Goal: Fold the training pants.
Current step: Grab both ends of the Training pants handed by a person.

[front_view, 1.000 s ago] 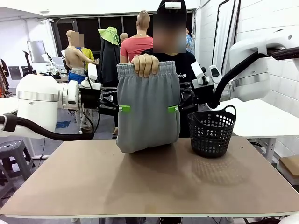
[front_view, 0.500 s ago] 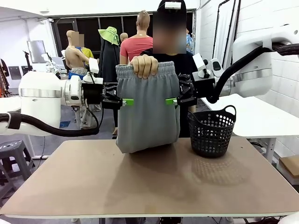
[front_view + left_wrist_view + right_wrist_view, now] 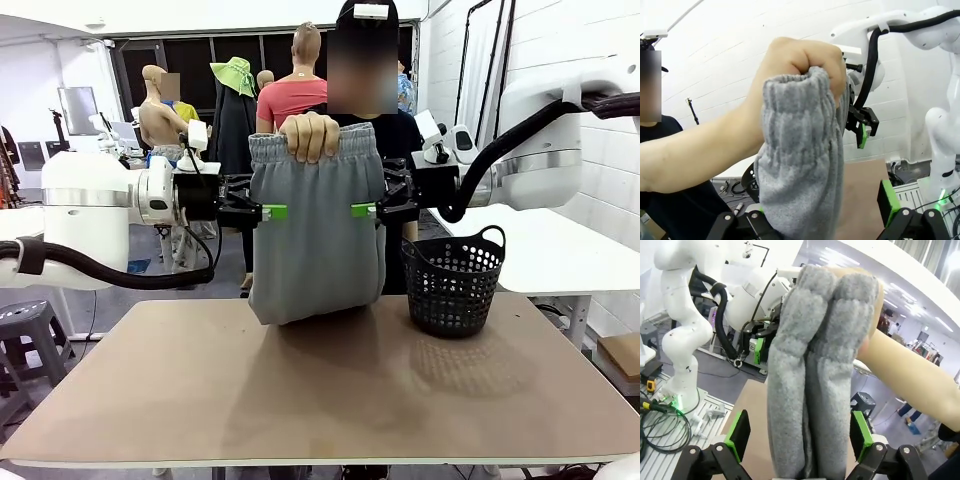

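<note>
1. We see the light grey soft jersey training pants (image 3: 318,240) hanging in a bunch, just to the left of the black plastic mesh basket (image 3: 453,280).
2. A person's hand (image 3: 311,138) holds them up by the gathered waistband, higher than the basket's handle. Their low end seems to touch the flat brown bench (image 3: 320,400) that the basket stands on.
3. Our left tool (image 3: 264,212) is at the side of the pants away from the basket. Its green-padded jaws stand wide apart with the cloth between them. It grips nothing.
4. Our right tool (image 3: 366,211) is at the side of the pants nearest the basket, and higher than it. Its jaws are wide apart too, with cloth between them and no grip.
5. We think this is the first step, taking the pants from the person. No fold is made yet.
6. Next, we think both tools must close on the cloth. The pants are thick and bunched there, so the squeeze must catch every layer, or some may slip out.
</note>
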